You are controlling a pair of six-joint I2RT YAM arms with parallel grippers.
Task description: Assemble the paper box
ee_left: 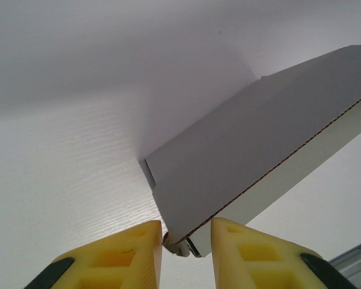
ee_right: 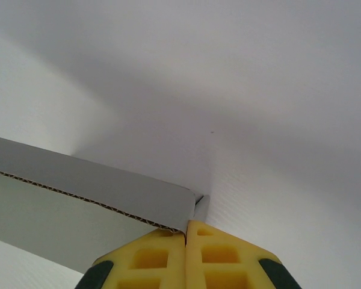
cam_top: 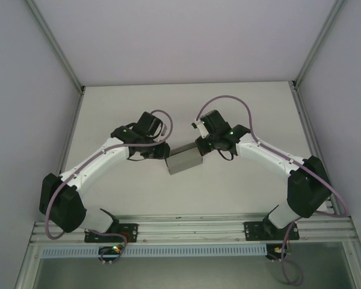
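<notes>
The paper box (cam_top: pixel 185 160) is a shallow grey card box, folded up, held at a slant above the middle of the white table (cam_top: pixel 240 192). My left gripper (cam_top: pixel 163 152) is at its left end. In the left wrist view the box (ee_left: pixel 259 138) points one corner down between the yellow fingers of that gripper (ee_left: pixel 187 238), and both fingers touch it. My right gripper (cam_top: pixel 202 147) is at the box's upper right corner. In the right wrist view its fingers (ee_right: pixel 186 232) are pressed together, with the corner of the box wall (ee_right: pixel 78 180) pinched at their seam.
Pale walls with metal corner posts (cam_top: pixel 57 48) close in the table on three sides. An aluminium rail (cam_top: pixel 192 229) carrying both arm bases runs along the near edge. Bare tabletop lies in front of and behind the box.
</notes>
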